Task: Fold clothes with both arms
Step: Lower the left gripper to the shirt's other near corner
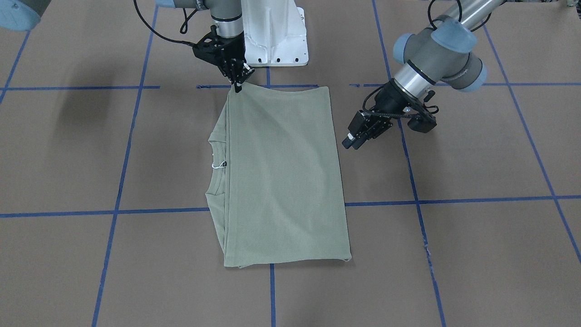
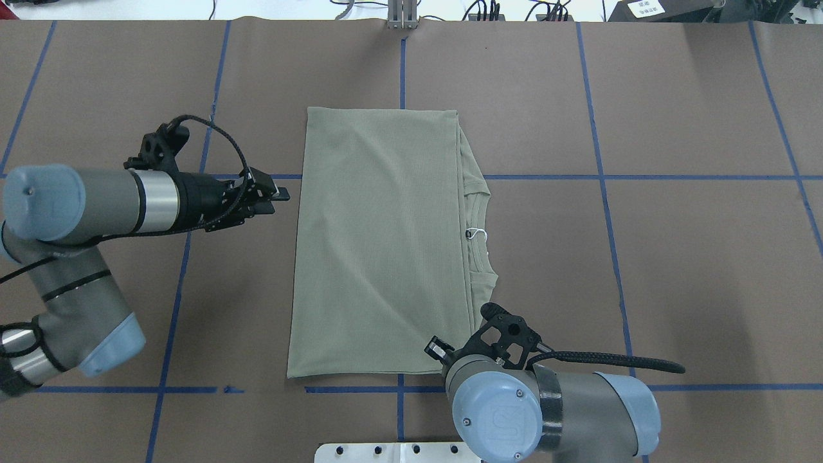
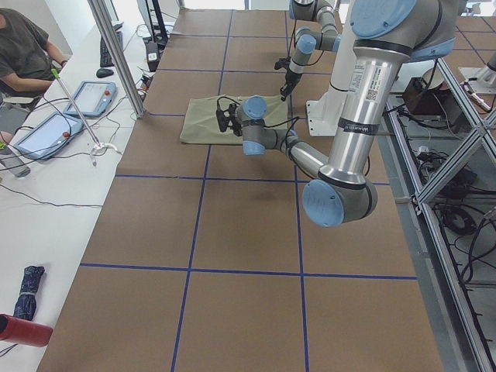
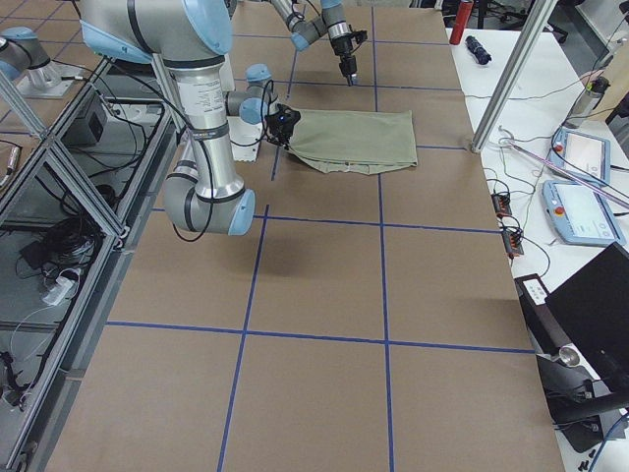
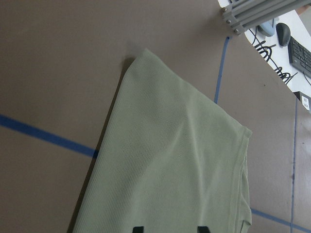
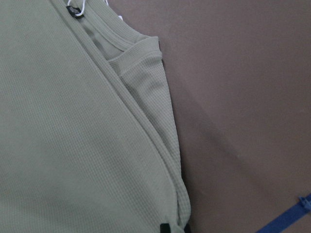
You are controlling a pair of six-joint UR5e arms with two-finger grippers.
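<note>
so the shirt (image 2: 373, 244) is lying flat in the middle of the surface (image 2: 675, 270), and it already looks like a tidy rectangle running near to far. no sleeves stick out anywhere, so my guess is they're tucked inside. a plain layer covers most of it, leaving just a strip with the ribbed collar (image 2: 481, 212) and the white tag string (image 2: 474, 233) peeking out along the right edge.

the right fingers (image 1: 237, 84) are down at the near right corner of the shirt, pinched together on the cloth. the front camera shows that corner pulled up into a little point, and the right wrist view has both tips tight together right at the edge. the left fingers (image 5: 138, 228) are spread apart with nothing between them. they hover just off the shirt's left edge, toward the far half, not touching it.

progress-wise i'd call it well past halfway, since the big folds look done and the far and left edges sit pretty square. what's left, as far as i can judge, is letting that near right corner down flat, and maybe one more fold end to end to make it compact. can't tell which is planned.
</note>
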